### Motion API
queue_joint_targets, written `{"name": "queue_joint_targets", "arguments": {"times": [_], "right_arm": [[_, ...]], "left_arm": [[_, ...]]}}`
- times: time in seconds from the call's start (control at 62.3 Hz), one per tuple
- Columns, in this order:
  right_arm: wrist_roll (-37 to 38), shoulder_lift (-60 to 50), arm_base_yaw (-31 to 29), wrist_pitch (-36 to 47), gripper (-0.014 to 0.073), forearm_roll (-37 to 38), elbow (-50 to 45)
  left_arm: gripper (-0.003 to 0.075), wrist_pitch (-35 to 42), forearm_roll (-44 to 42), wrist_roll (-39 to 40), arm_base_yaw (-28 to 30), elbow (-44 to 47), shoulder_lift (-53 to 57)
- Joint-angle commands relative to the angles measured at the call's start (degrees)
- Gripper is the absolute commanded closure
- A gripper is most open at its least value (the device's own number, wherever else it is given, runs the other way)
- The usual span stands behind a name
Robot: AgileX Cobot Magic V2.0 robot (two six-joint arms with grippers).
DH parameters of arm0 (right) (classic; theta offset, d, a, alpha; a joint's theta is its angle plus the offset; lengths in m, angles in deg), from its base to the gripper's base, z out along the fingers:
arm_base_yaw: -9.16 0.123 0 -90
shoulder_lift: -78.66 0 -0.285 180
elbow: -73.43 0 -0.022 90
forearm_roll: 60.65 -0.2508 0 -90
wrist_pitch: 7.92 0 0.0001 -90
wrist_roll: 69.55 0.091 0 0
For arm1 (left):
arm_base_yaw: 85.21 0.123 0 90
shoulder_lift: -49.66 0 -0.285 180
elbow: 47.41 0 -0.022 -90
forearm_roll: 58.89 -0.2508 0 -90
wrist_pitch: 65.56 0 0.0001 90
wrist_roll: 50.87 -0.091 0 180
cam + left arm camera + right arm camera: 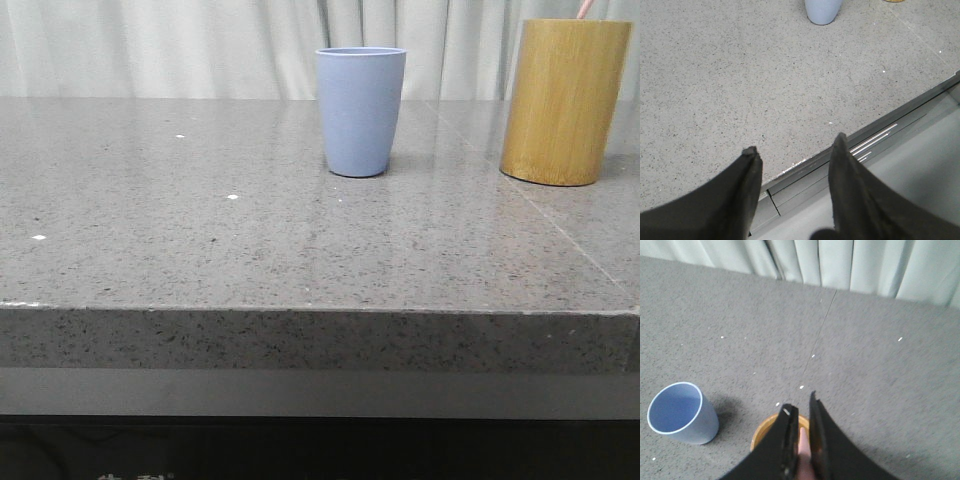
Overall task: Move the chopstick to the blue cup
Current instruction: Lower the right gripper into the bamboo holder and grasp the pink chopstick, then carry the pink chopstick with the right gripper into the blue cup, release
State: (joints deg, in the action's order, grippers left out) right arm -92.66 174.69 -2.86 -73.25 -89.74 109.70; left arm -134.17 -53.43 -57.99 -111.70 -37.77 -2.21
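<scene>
The blue cup (360,110) stands upright and empty at the middle back of the grey stone table (200,230). To its right stands a taller bamboo holder (565,100), with the pale pink chopstick (585,8) poking out of its top. In the right wrist view my right gripper (799,401) hangs over the bamboo holder (765,432). Its two fingers are close together, with the chopstick (803,440) filling the narrow gap between them. The blue cup (677,412) sits off to one side of it. My left gripper (795,143) is open and holds nothing, over the table's front edge, far from the cup (823,10).
A pale curtain (200,40) hangs behind the table. The table's front edge (320,310) drops to a dark shelf below. A thin seam (820,330) runs across the tabletop near the holder. Bare stone stretches left of the cup.
</scene>
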Motion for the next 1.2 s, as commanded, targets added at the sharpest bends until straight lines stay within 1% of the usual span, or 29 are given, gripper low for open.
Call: {"name": "queue_joint_targets", "arguments": {"times": [0.0,0.161,0.273,0.401,0.514,0.562,0.626,0.819,0.899,0.947,0.995,1.076,1.188], "right_arm": [[-0.2,-3.8,1.4,2.7,0.0652,-0.1,3.9],[-0.1,-5.2,8.6,5.0,0.0652,-0.1,4.4],[-0.1,-4.3,15.9,6.0,0.0652,1.0,4.4],[0.1,-1.9,24.6,7.9,0.0652,7.1,4.4],[2.2,1.1,29.4,8.9,0.0652,13.0,4.4],[2.8,2.6,30.6,9.6,0.0652,15.1,4.4],[3.3,4.5,31.8,10.7,0.0652,16.1,4.4],[3.4,10.0,33.5,12.2,0.0652,15.6,4.4],[3.4,11.9,33.5,12.3,0.0645,13.9,4.4],[3.4,12.6,33.5,12.6,0.0622,12.8,4.4],[3.4,13.3,33.5,12.9,0.0578,11.8,4.4],[3.4,14.2,33.5,12.9,0.0449,10.9,4.4],[3.4,14.7,33.5,12.9,0.0293,10.8,4.4]], "left_arm": [[0.0407,3.2,0.4,0.0,0.2,-1.2,0.2],[0.0407,3.2,0.3,0.0,0.2,-1.2,0.2],[0.0407,3.2,0.3,0.0,0.2,-1.2,0.2],[0.0407,3.2,0.3,0.0,0.2,-1.2,0.2],[0.0407,3.2,0.3,0.0,0.2,-1.2,0.2],[0.0407,3.2,0.3,0.0,0.2,-1.2,0.2],[0.0407,3.2,0.3,0.0,0.2,-1.2,0.2],[0.0407,3.2,0.3,0.0,0.2,-1.2,0.2],[0.0407,3.2,0.3,0.0,0.2,-1.2,0.2],[0.0407,3.2,0.3,0.0,0.2,-1.2,0.2],[0.0407,3.2,0.3,0.0,0.2,-1.2,0.2],[0.0407,3.2,0.3,0.0,0.2,-1.2,0.2],[0.0407,3.2,0.2,0.0,0.2,-1.2,0.2]]}}
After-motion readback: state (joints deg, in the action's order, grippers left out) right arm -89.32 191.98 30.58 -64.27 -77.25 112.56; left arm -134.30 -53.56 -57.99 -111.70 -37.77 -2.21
